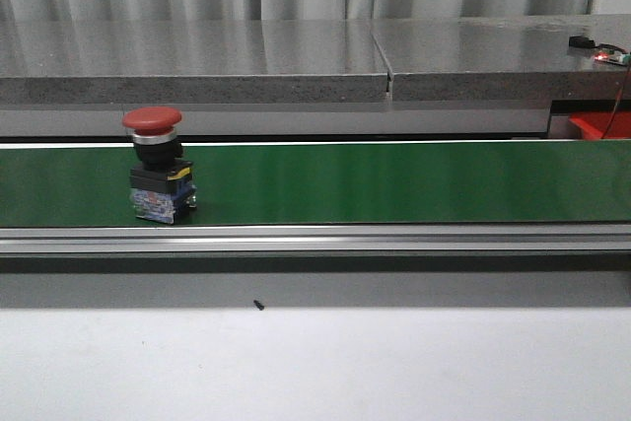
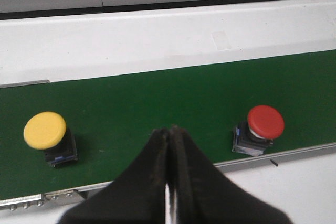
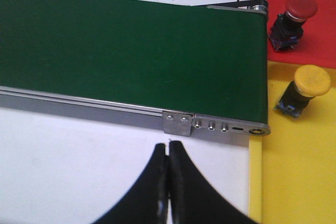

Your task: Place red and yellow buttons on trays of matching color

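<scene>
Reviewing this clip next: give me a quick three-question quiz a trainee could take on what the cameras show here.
1. True or false: the red button on the green belt stands upright.
2. In the left wrist view, which buttons stand on the belt? A) two red B) one yellow button and one red C) two yellow
3. Fill in: in the right wrist view, the button on the yellow tray is coloured ____.

Key
1. True; its cap is on top.
2. B.
3. Yellow; that second yellow button sits on the matching tray, and a dark red button sits on the red tray. The left gripper and right gripper are both shut, holding nothing.
</scene>
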### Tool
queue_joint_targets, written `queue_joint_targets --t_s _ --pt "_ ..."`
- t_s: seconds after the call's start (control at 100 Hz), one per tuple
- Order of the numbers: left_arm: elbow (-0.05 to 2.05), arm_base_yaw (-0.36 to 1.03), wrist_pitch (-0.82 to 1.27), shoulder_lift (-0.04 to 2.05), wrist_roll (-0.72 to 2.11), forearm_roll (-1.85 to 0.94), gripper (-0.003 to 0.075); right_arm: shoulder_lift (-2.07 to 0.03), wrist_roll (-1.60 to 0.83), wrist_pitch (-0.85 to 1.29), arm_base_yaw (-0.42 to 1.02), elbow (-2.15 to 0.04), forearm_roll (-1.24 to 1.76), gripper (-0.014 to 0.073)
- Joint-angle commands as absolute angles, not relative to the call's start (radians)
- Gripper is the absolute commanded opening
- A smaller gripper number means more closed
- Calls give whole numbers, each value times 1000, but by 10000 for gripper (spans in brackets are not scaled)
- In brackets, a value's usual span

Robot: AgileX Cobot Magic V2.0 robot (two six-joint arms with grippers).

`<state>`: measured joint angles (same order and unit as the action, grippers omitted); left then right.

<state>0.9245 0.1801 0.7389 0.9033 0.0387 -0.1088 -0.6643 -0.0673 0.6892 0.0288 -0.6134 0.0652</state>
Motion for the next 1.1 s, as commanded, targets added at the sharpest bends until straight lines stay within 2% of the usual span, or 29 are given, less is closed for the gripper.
queue_joint_targets --t_s 0.0,0.39,1.09 --pt "900 188 666 813 40 -126 -19 -662 -71 634 31 -637 70 -67" --pt "662 188 658 474 -17 -145 -18 -662 -71 634 31 -637 70 -67" --pt "657 188 680 452 -17 -145 -19 -662 -71 634 31 -637 70 -67"
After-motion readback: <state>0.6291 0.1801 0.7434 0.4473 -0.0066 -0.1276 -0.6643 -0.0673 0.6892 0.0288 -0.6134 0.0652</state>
